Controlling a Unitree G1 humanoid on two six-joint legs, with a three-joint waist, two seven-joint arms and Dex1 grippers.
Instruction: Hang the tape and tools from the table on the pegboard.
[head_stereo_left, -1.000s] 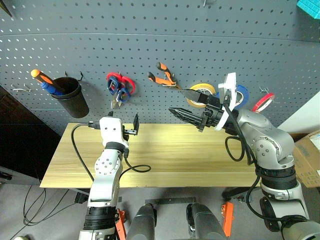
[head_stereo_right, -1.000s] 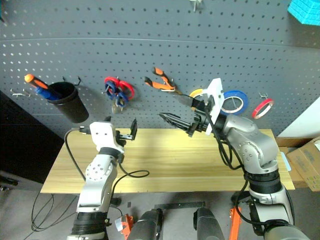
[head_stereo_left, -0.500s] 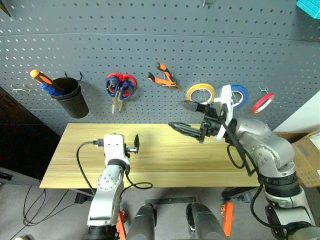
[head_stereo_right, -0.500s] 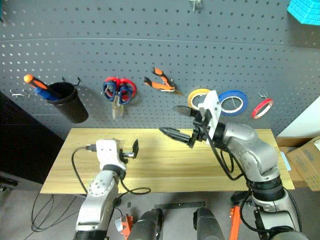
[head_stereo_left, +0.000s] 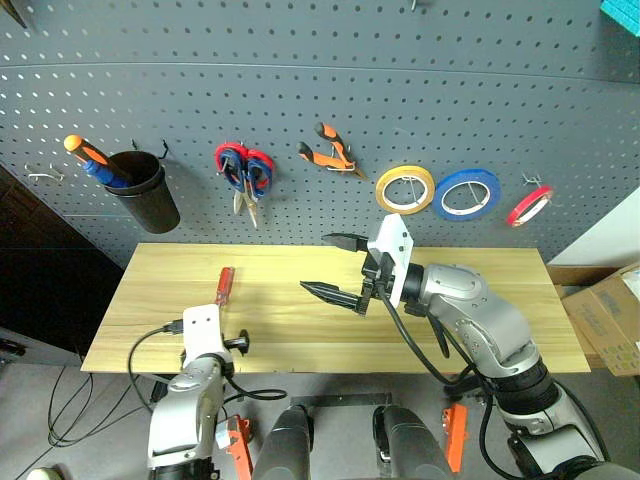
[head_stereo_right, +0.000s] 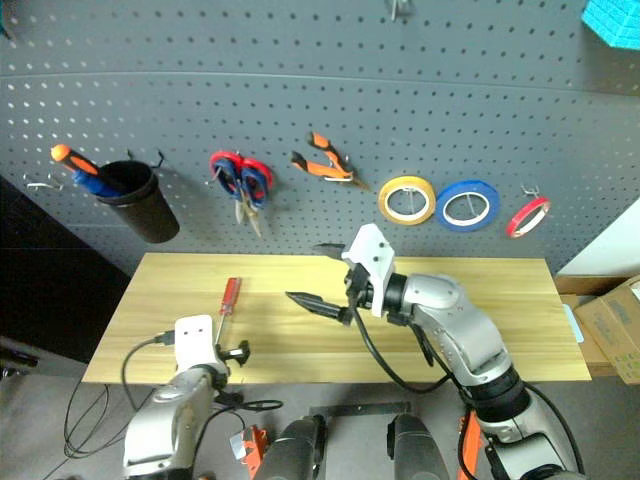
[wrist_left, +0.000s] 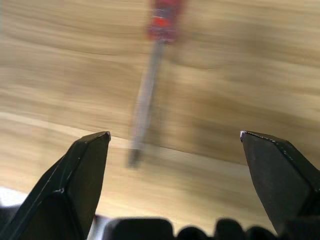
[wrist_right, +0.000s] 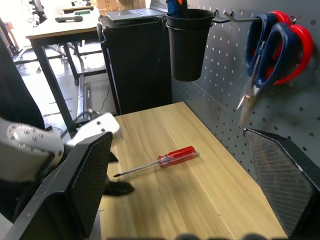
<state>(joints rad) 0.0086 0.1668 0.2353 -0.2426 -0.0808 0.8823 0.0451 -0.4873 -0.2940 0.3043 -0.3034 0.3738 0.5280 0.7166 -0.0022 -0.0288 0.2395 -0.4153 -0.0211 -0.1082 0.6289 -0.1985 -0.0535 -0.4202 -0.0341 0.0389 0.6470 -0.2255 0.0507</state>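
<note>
Left eye view shows the red-handled screwdriver (head_stereo_left: 225, 284) lying on the bench (head_stereo_left: 480, 300) near its left end, just ahead of the left gripper (head_stereo_left: 238, 343), fingers spread; right gripper (head_stereo_left: 335, 266) hovers mid-bench, likewise agape.

Bare table (head_stereo_left: 480, 330) all around the screwdriver (head_stereo_left: 225, 283), right pincer (head_stereo_left: 335, 268) hovering mid-table, well apart

Three tape rolls (head_stereo_left: 466, 194), perhaps two scissors (head_stereo_left: 245, 170).
</note>
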